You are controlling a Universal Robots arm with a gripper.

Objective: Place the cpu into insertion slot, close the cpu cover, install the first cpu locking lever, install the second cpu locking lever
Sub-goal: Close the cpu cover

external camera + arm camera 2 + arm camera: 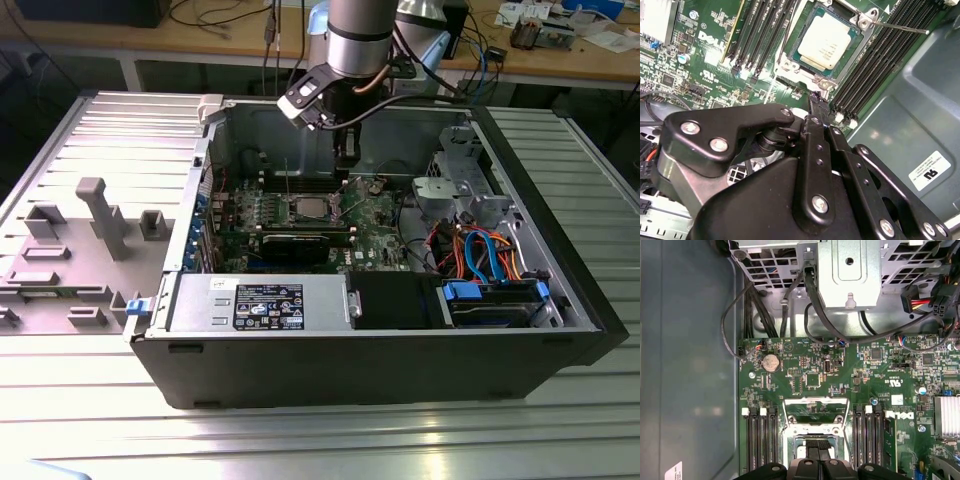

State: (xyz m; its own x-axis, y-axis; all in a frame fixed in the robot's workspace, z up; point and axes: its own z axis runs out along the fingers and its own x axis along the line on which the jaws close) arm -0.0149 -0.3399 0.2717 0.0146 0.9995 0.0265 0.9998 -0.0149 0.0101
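In the exterior view, the gripper [346,172] is seen lowered into an open computer case [400,365], near the cpu [311,208], which lies flat on the green motherboard [380,235]. In the second wrist view, the cpu [827,39] is seated in the insertion slot [789,62], silver top upward and edges squared with the rim, and the gripper's fingers [815,107] are pressed together. In the first wrist view, the cpu cover [815,401] appears tilted up off the socket, just beside the gripper [819,464].
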